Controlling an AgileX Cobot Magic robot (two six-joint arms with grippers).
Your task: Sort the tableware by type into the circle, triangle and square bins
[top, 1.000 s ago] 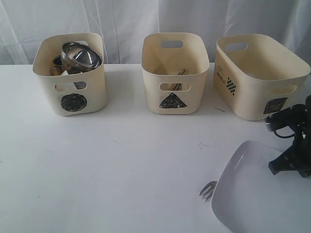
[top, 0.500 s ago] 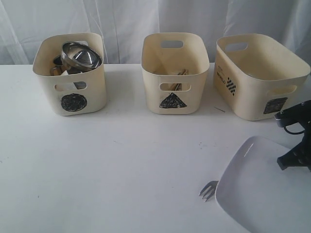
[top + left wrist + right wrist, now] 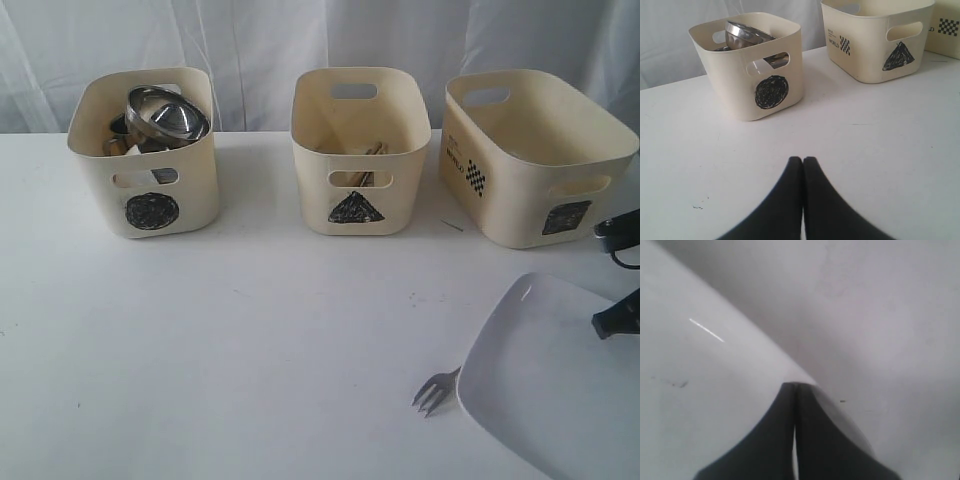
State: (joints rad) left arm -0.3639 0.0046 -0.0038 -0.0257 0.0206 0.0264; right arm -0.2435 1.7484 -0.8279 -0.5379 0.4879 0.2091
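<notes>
Three bins [image 3: 400,190], one fork [image 3: 433,392], one plate [image 3: 540,390] in closed right tool [image 3: 795,386]; left tool [image 3: 803,159] closed.

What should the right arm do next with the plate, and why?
Probably open the right gripper slightly and pinch the rim of the white plate. Its jaws are shut, tips at that rim, seemingly gripping nothing; the plate lies near the square bin, with the handle of the fork under its edge.

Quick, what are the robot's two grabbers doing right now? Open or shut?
Left gripper: jaws shut, holding nothing.
Right gripper: jaws shut on the rim of the white plate.
</notes>
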